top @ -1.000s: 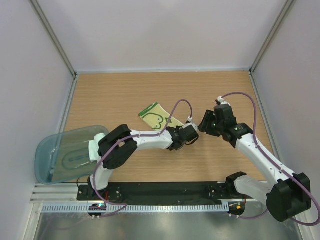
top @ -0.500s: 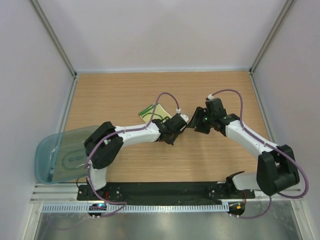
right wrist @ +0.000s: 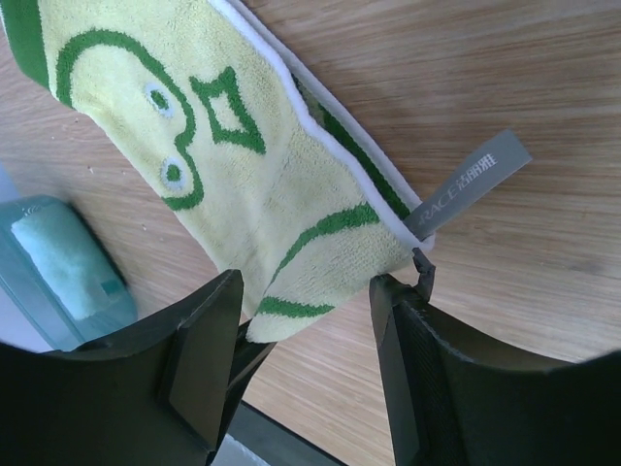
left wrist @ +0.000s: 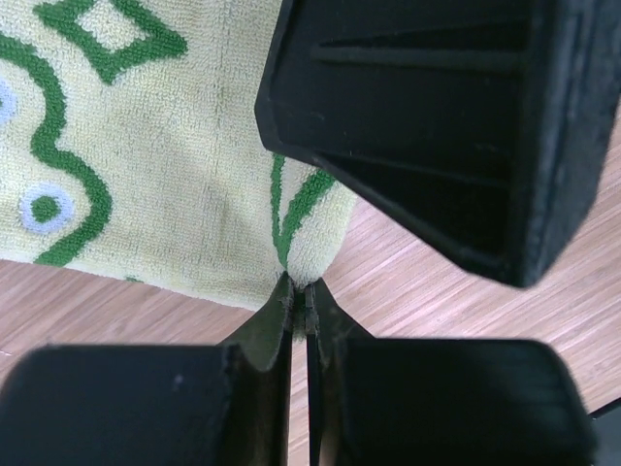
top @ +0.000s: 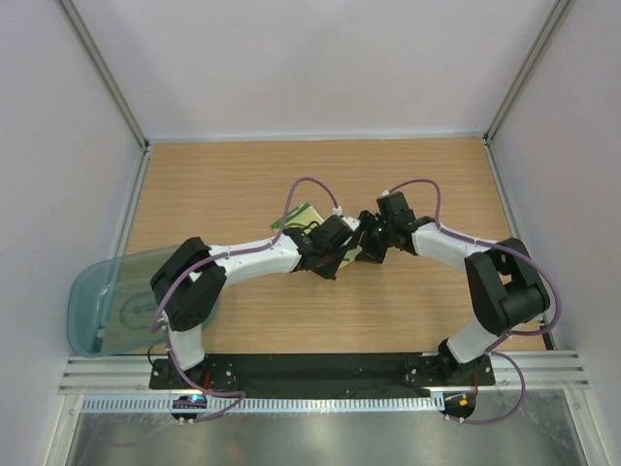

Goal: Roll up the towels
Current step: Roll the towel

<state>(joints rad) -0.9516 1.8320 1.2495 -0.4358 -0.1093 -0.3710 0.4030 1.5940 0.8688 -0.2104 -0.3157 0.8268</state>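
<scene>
Left gripper (left wrist: 299, 296): my fingers are pressed together on the near right corner of the patterned towel (left wrist: 146, 194), which puckers there, so it seems pinched, though the tips hide the bite. Right gripper (right wrist: 306, 291): jaws wide, holding nothing, straddling that near end from the right, both arms equally close. Towel: a flat strip at mid-table (top: 223, 184), cream-yellow with green doodles, white hem and grey tag, its long axis running far-left from my fingers; the mint-blue towel (right wrist: 58, 262) lies well apart in the bin (top: 92, 311), near left.
</scene>
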